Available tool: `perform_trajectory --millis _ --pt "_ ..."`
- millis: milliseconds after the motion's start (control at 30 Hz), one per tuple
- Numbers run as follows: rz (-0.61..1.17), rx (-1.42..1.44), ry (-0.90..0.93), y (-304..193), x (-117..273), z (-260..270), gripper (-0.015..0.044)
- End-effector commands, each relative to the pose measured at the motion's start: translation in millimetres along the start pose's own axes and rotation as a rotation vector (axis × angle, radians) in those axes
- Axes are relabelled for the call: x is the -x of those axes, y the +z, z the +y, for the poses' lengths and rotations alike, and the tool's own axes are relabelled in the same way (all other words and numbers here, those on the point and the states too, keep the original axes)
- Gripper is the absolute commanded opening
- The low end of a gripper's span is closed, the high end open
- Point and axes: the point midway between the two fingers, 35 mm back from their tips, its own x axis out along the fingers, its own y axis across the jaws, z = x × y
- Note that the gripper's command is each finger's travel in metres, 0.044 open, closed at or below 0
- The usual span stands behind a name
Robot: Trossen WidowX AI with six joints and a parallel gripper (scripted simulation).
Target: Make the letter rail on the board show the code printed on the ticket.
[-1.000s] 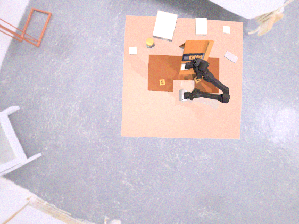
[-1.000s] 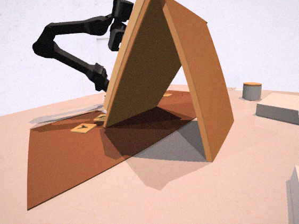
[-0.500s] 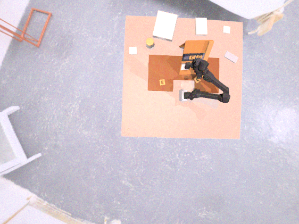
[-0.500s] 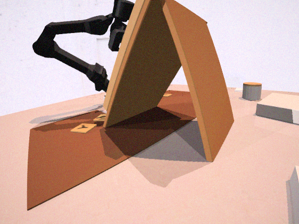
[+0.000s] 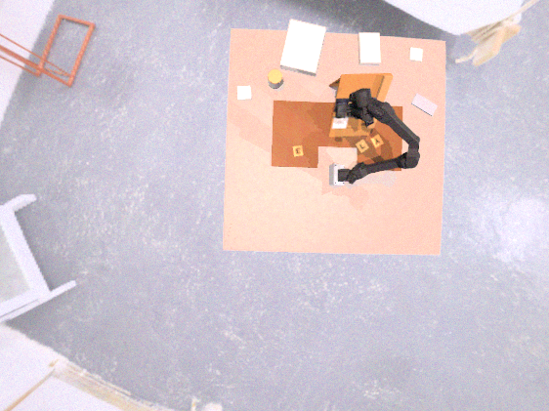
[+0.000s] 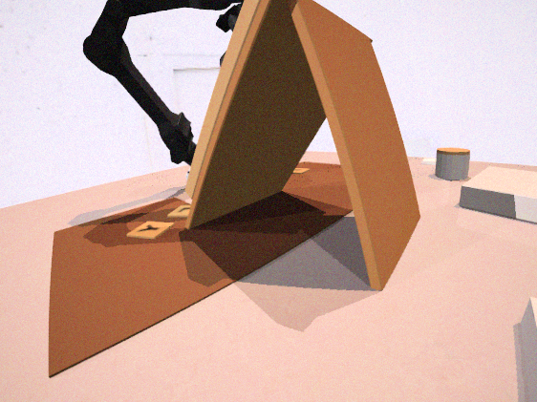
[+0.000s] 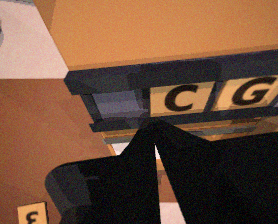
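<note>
The orange board (image 5: 363, 83) (image 6: 282, 92) (image 7: 165, 32) stands as a tent. Its dark rail (image 7: 107, 81) holds the C tile (image 7: 170, 100) and, to its right, the G tile (image 7: 250, 94); left of C is an empty stretch. My gripper (image 7: 150, 122) is shut and empty, its tips at the rail's lower edge by C's lower left corner; contact cannot be told. The E tile (image 5: 298, 150) (image 7: 32, 214), L tile (image 5: 361, 145) and Y tile (image 5: 376, 141) (image 6: 150, 229) lie flat off the rail. The ticket (image 5: 339, 123) is on the board's lower front, its print unreadable.
A yellow-topped can (image 5: 275, 78) (image 6: 452, 164) and a large white block (image 5: 304, 47) stand back left. A smaller white block (image 5: 369, 48) is behind the board. A pale slab (image 5: 424, 104) lies right. The brown mat (image 5: 293, 123) (image 6: 96, 302) runs under the board.
</note>
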Motion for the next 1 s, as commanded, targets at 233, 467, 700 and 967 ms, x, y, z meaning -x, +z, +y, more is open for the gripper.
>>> perform_trajectory --millis 233,467,700,967 --pt "0.277 -0.040 -0.049 5.5 0.2 5.9 0.0000" --pt "0.277 -0.040 -0.049 5.4 -1.4 6.0 0.0000" --pt "0.276 -0.040 -0.049 6.9 -6.5 6.2 0.0000" --pt "0.276 -0.040 -0.049 9.2 -9.8 6.1 0.0000"
